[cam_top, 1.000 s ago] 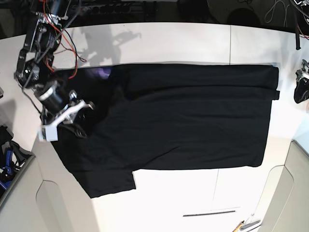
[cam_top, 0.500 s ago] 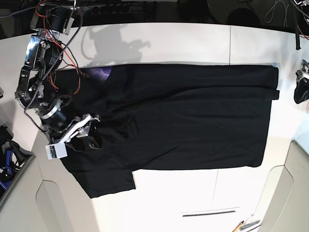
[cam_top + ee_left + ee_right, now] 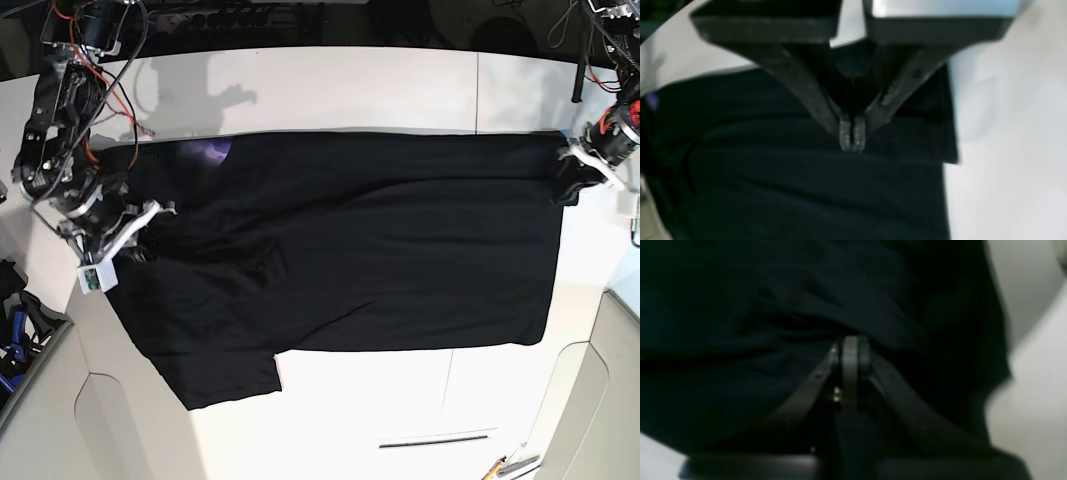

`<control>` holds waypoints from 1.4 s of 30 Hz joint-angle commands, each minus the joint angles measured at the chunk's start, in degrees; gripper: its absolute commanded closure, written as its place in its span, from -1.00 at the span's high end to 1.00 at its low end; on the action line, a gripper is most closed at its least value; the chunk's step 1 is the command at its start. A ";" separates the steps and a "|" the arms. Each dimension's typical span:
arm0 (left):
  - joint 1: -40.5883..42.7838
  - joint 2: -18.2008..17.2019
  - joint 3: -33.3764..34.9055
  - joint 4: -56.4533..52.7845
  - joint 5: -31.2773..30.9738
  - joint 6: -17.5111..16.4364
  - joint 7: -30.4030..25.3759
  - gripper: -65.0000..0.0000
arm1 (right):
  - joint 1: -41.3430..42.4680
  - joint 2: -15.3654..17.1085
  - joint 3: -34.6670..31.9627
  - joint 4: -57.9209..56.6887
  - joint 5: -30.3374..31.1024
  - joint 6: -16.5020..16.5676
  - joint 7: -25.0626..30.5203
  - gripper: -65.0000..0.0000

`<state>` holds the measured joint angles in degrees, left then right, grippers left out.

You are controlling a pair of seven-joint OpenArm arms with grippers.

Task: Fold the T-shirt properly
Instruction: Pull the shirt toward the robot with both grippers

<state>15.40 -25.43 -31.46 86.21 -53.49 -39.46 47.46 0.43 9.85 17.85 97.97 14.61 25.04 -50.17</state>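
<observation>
The black T-shirt (image 3: 380, 260) lies spread on the white table (image 3: 350, 90), plain side up, with a bit of purple print (image 3: 212, 151) showing at its far left. My right gripper (image 3: 137, 232) is at the shirt's left edge. In the right wrist view it (image 3: 850, 348) is shut, with a fold of black cloth (image 3: 826, 306) bunched over the tips. My left gripper (image 3: 568, 180) is over the shirt's top right corner. In the left wrist view it (image 3: 851, 136) is shut just above the cloth (image 3: 806, 186). Whether cloth is pinched there does not show.
A thin black strip (image 3: 435, 440) lies on the table in front of the shirt, with a pencil and small tools (image 3: 510, 465) beside it. Blue and black gear (image 3: 18, 325) sits off the table's left edge. Grey panels (image 3: 600, 400) flank the front corners.
My right gripper swung toward the front, then back out to the left, pulling the shirt's left side flatter. My left gripper came in from the right edge to the shirt's top right corner.
</observation>
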 commanded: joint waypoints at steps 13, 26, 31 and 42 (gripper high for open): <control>0.20 4.72 1.68 0.70 18.47 1.18 -6.62 -1.00 | -8.70 1.62 0.31 -5.27 -10.29 -10.51 10.12 -1.00; 10.12 4.44 1.66 0.70 16.72 3.28 -6.54 -1.00 | -13.00 2.84 0.31 -5.55 -4.31 -8.22 3.72 -1.00; 14.64 4.42 1.66 0.72 15.98 3.23 -6.47 -1.00 | -18.58 2.84 0.31 0.46 -1.97 -8.15 0.98 -1.00; 19.45 4.44 -0.76 0.74 15.28 3.21 -5.25 -1.00 | -27.58 2.86 4.33 6.27 -2.12 -8.09 0.87 -1.00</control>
<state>33.47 -20.64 -32.12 87.48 -43.20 -38.41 36.73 -26.81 12.34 21.76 103.88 13.37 17.12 -47.86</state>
